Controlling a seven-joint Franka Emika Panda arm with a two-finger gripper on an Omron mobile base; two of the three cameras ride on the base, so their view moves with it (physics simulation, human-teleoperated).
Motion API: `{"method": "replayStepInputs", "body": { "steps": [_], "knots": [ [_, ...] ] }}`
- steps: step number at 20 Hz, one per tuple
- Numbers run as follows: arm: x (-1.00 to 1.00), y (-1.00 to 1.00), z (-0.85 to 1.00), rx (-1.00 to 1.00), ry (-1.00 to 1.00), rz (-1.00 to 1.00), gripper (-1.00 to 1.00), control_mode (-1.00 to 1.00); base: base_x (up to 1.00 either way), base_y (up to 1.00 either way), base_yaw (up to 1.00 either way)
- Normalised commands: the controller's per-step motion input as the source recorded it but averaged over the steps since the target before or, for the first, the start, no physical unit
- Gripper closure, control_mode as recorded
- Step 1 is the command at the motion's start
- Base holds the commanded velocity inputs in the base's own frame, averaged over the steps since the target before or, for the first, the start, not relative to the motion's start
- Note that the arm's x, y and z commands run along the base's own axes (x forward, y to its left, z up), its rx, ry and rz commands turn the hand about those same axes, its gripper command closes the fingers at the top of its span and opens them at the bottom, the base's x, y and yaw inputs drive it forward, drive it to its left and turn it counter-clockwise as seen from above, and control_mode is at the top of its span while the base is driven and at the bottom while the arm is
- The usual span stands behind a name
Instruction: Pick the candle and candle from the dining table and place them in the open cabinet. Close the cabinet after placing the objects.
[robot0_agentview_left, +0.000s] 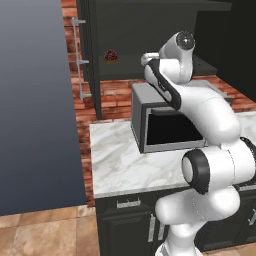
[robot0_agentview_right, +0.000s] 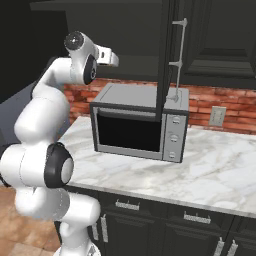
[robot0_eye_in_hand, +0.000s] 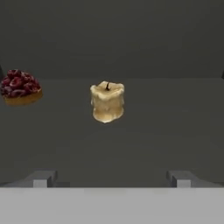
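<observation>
Cupcake (robot0_eye_in_hand: 19, 87): seen at the left of the hand view, resting on the cabinet's dark inner shelf (robot0_eye_in_hand: 166, 127).
Candle (robot0_eye_in_hand: 107, 101): set on the same shelf, right of the cupcake and apart from it; short and squat, its axis upright, wick pointed up.
Tool (robot0_eye_in_hand: 112, 178): fingers spread wide, nothing pinched, candle ahead between them, untouched.
Microwave (robot0_agentview_right: 140, 125): placed on the marble tabletop (robot0_agentview_right: 220, 170) below the cabinet.

The cabinet's dark inner shelf (robot0_eye_in_hand: 175, 113) carries a squat candle (robot0_eye_in_hand: 107, 101) and, apart, a dark-red cupcake (robot0_eye_in_hand: 19, 86).
</observation>
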Motion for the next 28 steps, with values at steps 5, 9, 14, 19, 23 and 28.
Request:
{"method": "replayStepInputs", "body": {
  "steps": [5, 9, 14, 19, 23, 28],
  "knots": [
    [-1.0, 0.0, 0.0, 0.01, -0.12, 0.0, -1.0, -1.0, 0.0, 0.0, 0.0],
    [-0.98, 0.0, 0.02, 0.04, -0.03, 0.0, -1.0, -1.0, 0.0, 0.0, 0.0],
    [-0.75, 0.0, -0.05, 0.02, 0.01, 0.0, -1.0, -1.0, 0.0, 0.0, 0.0],
    [-0.7, 0.0, -0.29, 0.01, 0.06, 0.0, -1.0, -1.0, 0.0, 0.0, 0.0],
    [-0.53, 0.0, -0.55, 0.0, 0.12, 0.0, -1.0, -1.0, 0.0, 0.0, 0.0],
    [-0.23, 0.0, -0.69, 0.0, 0.19, 0.0, -1.0, -1.0, 0.0, 0.0, 0.0]
  ]
}}
